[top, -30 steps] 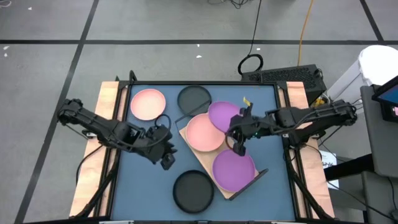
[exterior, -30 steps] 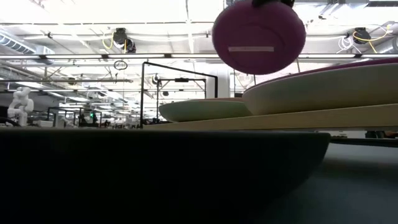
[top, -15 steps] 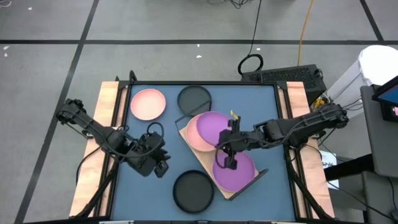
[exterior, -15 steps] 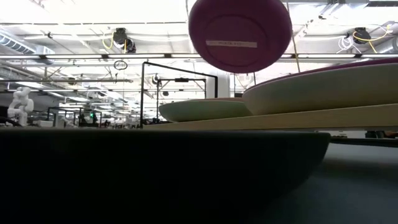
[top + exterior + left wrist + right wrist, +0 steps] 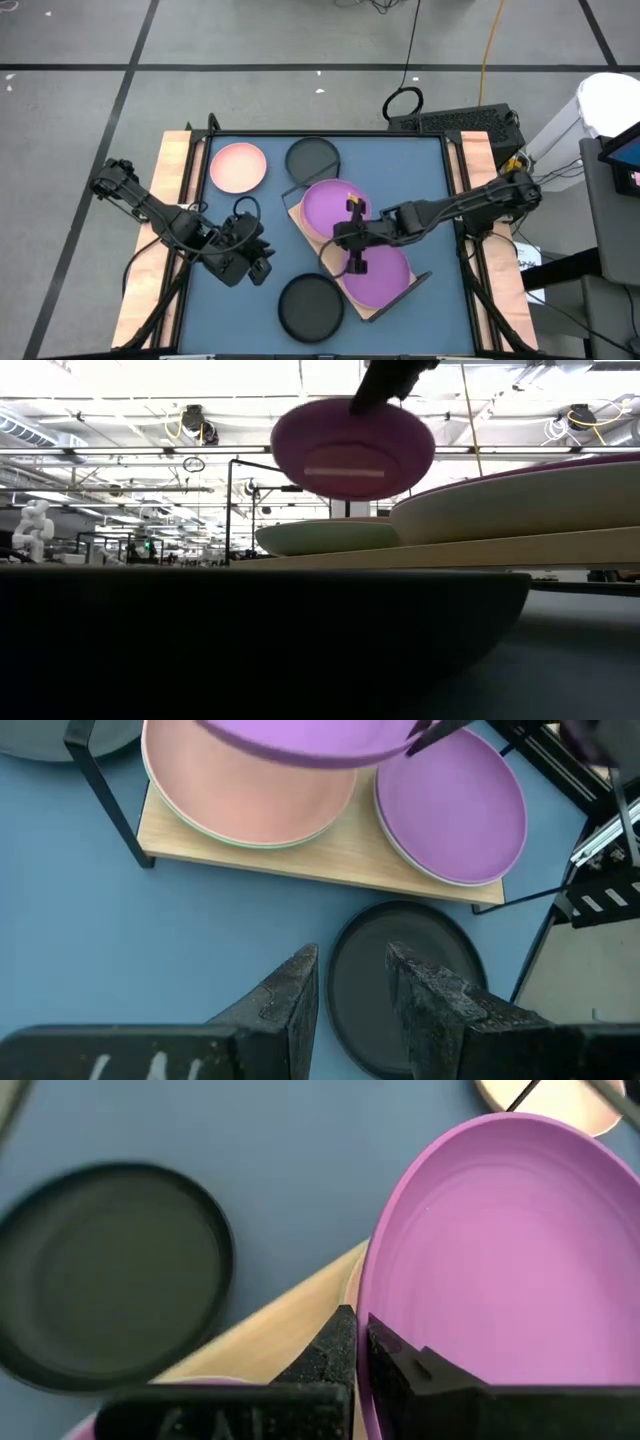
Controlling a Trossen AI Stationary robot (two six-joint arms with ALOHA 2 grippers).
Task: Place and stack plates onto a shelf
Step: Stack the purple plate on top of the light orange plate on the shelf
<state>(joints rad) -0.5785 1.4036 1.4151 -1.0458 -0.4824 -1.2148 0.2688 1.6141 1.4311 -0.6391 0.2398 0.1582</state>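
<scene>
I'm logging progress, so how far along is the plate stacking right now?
Done: a purple plate and a pink plate sit on the shelf. In hand: the right gripper holds another purple plate above the pink one. Left: two black plates and a pink plate on the table. The left gripper is empty.

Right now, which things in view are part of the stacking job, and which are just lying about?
Job:
- carried purple plate, pinched at its rim by the right gripper
- shelf with its pink plate and purple plate
- loose pink plate
- two black plates

Lying about:
- cable loop on the floor
- left gripper, idle over the table
</scene>
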